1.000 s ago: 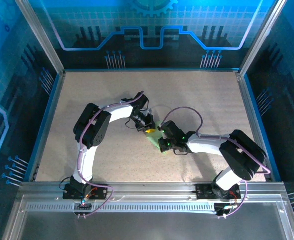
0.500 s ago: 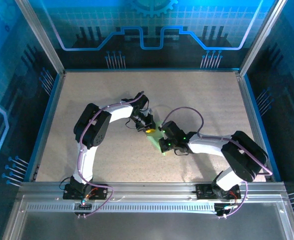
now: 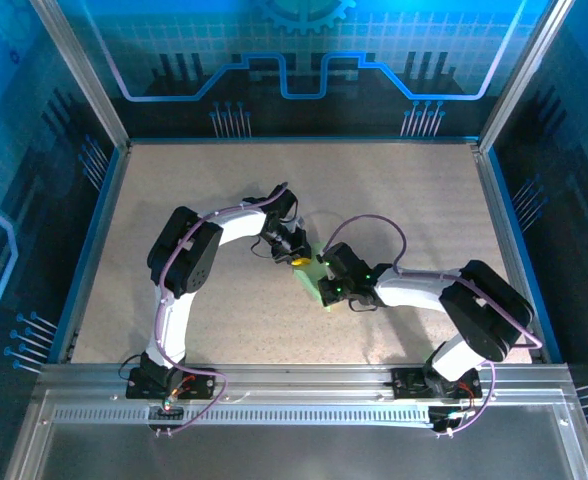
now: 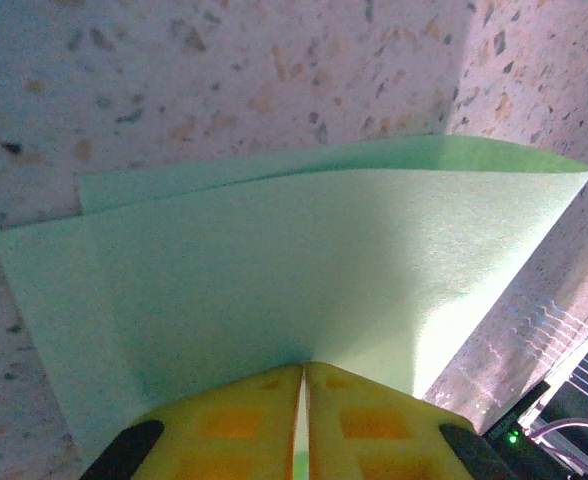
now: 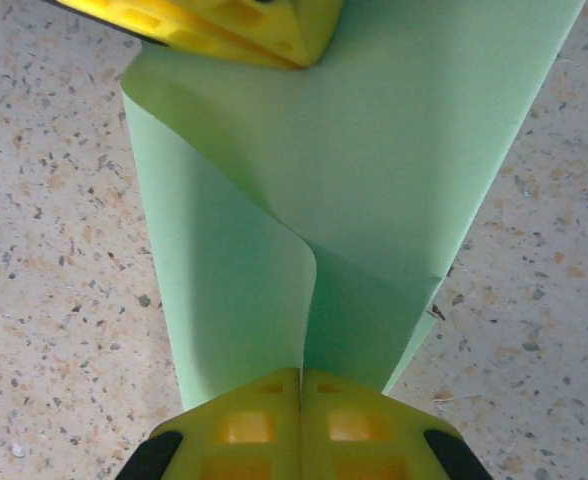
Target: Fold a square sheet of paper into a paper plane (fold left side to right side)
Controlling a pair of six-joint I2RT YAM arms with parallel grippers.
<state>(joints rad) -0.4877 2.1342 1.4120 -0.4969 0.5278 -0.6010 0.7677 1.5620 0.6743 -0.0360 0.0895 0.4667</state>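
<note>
Pinched sheet (image 4: pixel 304 260) edge — hidden inside right gripper (image 5: pixel 301 380)

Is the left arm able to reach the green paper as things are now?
Yes, it seems so: the left hand is resting on top of the paper, with nothing between them.

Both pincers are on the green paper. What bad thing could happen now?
The paper could tear if the left pincer, pressing on it, and right pincer, shut on it, pull apart. Its loose layer bulges up, so a crease might land crooked. Its edges sit offset, so the fold may end uneven.
</note>
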